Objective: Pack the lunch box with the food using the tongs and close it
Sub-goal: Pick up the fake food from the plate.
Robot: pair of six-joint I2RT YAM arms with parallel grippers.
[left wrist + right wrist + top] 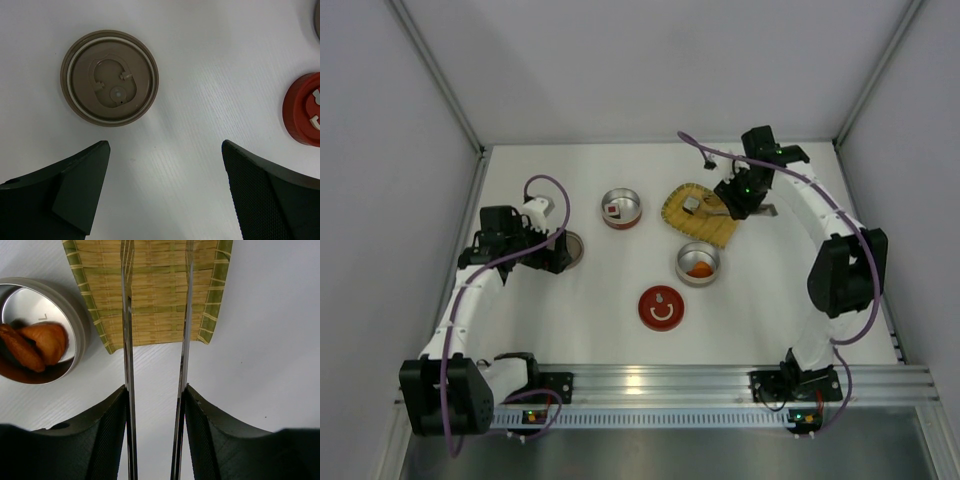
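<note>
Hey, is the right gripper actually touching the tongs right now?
Touching. In the right wrist view, the right gripper has its jaws pressed against the outer sides of both arms of the tongs, with no gap.

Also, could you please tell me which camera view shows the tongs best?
The right wrist view: both blades of the tongs run close up from the right gripper, clamping them, out over the woven tray. In the top external view the right arm largely hides them; the left wrist view misses them.
</note>
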